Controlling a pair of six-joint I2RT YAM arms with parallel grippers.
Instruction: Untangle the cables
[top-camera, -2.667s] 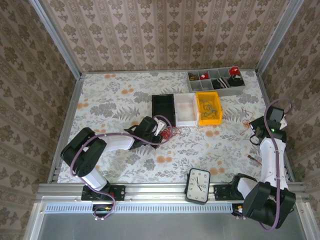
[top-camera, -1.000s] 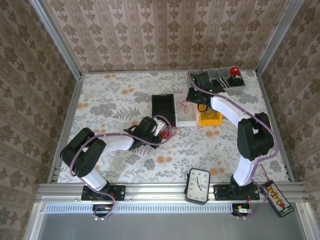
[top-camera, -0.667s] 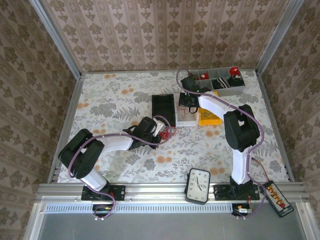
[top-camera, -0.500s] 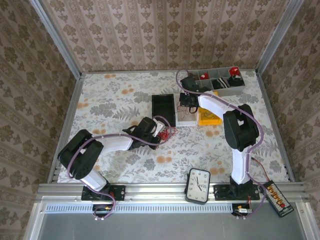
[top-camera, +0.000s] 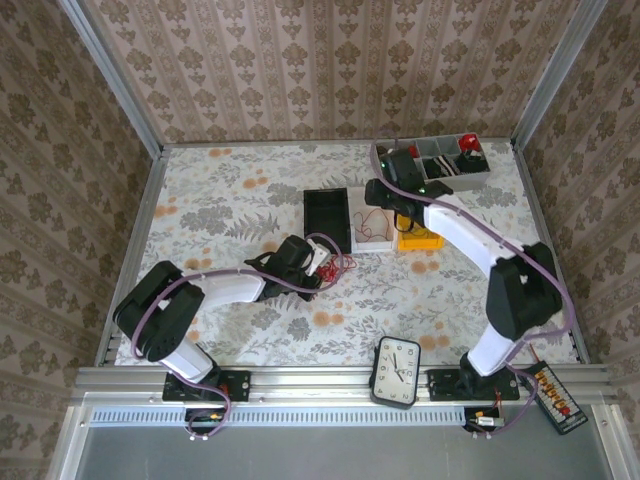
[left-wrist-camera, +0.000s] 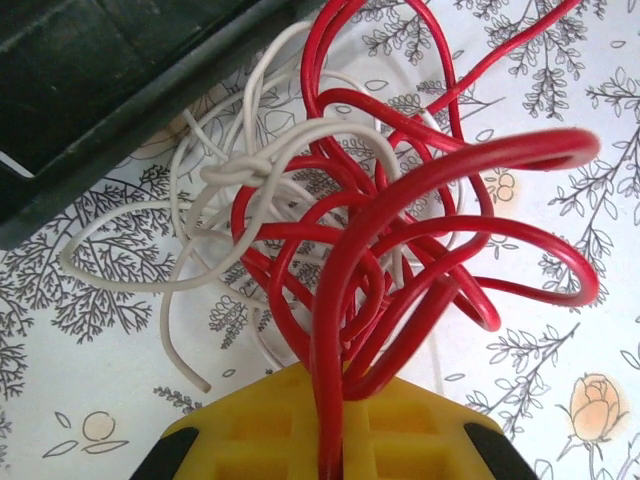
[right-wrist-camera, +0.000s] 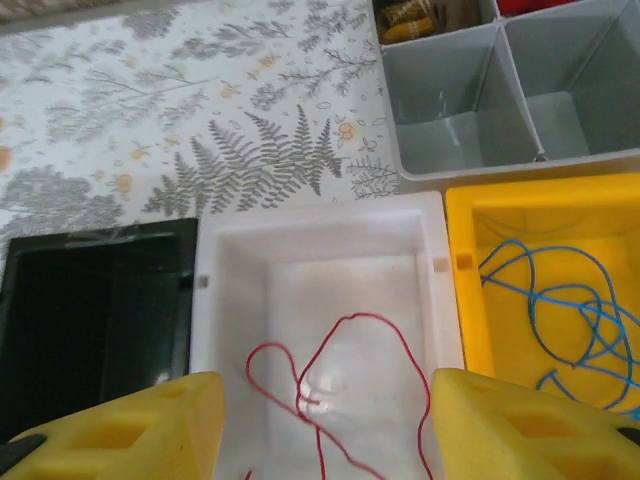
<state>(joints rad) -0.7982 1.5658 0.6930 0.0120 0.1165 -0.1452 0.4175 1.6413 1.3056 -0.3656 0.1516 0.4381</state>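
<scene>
- From above I see my two arms on the flowery table (top-camera: 230, 200). My left gripper (top-camera: 318, 262) is down low, right at the tangle of cables (top-camera: 341, 264), just in front of the black bin (top-camera: 327, 218).
- Three bins stand side by side in one row: one black bin, one white bin (top-camera: 375, 240) and one yellow bin (top-camera: 415, 240). One gray tray (top-camera: 470, 182) stands behind them. One clock (top-camera: 397, 372) lies at the near edge.
- My right gripper (top-camera: 383, 203) hangs over the white bin, where one thin red cable (top-camera: 372, 216) lies.
- My left wrist camera shows my left gripper (left-wrist-camera: 328, 440) clenched tight on the red cables (left-wrist-camera: 470, 160). They come up from the yellow pad in many loops, and I cannot count how many cables make them. The whitish cables (left-wrist-camera: 238, 172) are wound in with the red ones and have one knot. One corner of the black bin (left-wrist-camera: 90, 90) is just beside the tangle.
- My right wrist camera shows my right gripper (right-wrist-camera: 320, 430) with its two yellow fingers (right-wrist-camera: 130, 425) spread wide, gripping nothing. Between them, down in the white bin (right-wrist-camera: 320, 215), lies the one thin red cable (right-wrist-camera: 330, 390), loose.
- The blue cables (right-wrist-camera: 560, 300) lie curled in the yellow bin (right-wrist-camera: 458, 280); I cannot count them. The black bin (right-wrist-camera: 90, 310) touches the white bin on the other side. The gray tray (right-wrist-camera: 480, 130) is behind.
</scene>
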